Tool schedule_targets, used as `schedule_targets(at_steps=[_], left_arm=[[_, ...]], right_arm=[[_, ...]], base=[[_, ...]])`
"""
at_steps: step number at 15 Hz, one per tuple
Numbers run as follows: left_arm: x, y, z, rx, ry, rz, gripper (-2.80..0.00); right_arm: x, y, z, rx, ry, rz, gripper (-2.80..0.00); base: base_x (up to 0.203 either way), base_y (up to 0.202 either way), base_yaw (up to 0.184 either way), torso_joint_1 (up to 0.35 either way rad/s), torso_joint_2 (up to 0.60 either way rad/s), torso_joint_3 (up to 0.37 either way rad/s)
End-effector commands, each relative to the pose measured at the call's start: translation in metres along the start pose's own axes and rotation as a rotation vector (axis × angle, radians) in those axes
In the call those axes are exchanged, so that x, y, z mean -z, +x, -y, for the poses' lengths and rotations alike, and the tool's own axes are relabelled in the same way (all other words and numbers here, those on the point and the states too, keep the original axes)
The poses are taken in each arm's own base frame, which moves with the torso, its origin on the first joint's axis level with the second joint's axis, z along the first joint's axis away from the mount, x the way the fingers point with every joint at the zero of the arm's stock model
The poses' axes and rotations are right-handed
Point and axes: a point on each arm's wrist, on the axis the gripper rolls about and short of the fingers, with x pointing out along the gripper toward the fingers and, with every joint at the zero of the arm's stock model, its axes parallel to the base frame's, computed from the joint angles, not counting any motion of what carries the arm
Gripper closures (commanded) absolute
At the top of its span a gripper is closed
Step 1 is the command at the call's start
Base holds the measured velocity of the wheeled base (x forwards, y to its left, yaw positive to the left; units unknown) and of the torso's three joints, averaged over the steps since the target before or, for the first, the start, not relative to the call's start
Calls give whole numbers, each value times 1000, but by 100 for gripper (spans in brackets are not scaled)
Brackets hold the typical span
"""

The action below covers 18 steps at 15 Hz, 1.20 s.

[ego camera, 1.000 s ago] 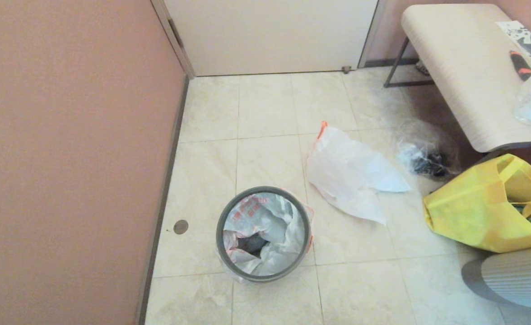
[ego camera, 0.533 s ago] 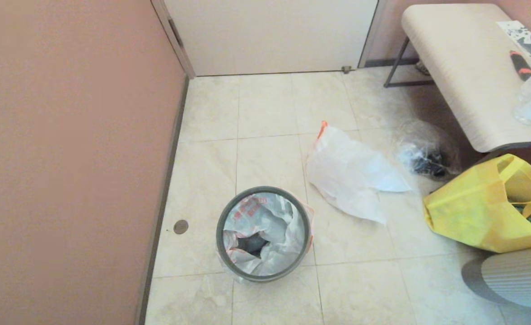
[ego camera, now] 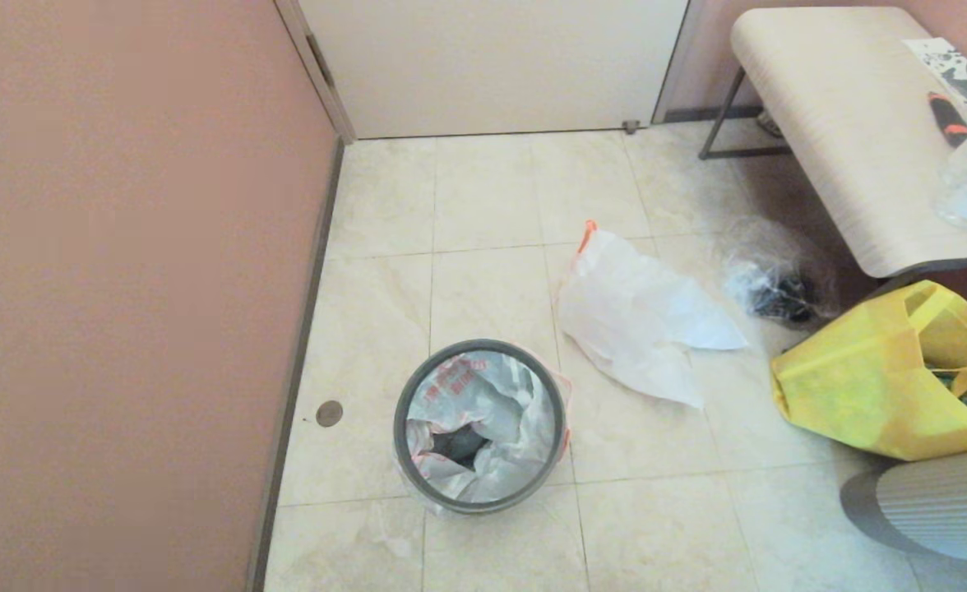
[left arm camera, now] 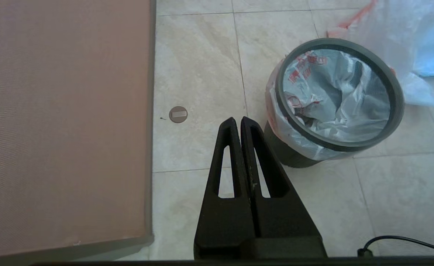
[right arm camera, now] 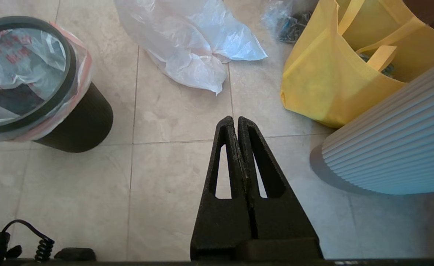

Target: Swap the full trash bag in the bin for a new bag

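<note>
Apparently thin crinkled plastic bag (ego camera: 483, 427) lines round black bin (ego camera: 405, 448).

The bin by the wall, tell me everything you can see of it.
The bin is a small round black plastic wastebasket, ribbed-looking, standing upright on the tiled floor near the pink wall. A grey ring rim clamps a translucent white bag with orange-red print, which lines it and spills over the edge. Neither gripper touches it.

floor (ego camera: 492, 197): glossy pale stone tile | bin (right arm camera: 84, 125): matt black ribbed plastic (grey ring rim) | bag in the bin (left arm camera: 335, 99): thin crinkled translucent film | yellow bag (right arm camera: 324, 74): matt cloth-like
</note>
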Motion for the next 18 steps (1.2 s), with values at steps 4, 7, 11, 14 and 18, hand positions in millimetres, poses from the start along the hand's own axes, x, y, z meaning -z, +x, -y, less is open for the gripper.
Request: schedule_targets(at_steps=[4,7,11,14,18], left_arm=[[3,1,0,-1,-2,-10,0],[3,1,0,-1,0,-10,0],[3,1,0,-1,0,-10,0],[3,1,0,-1,0,-10,0],[3,1,0,-1,0,-10,0]], right_arm=[[3,1,0,-2,-2,-13,0],[3,1,0,0,1,-15,0],[3,1,0,1,3,-14,0],[3,1,0,0,1,-14,0],[3,1,0,-2,1,-13,0]], base=[[0,0,0,0,0,0],[0,0,0,0,0,0],[0,0,0,0,0,0],[0,0,0,0,0,0],[0,0,0,0,0,0]])
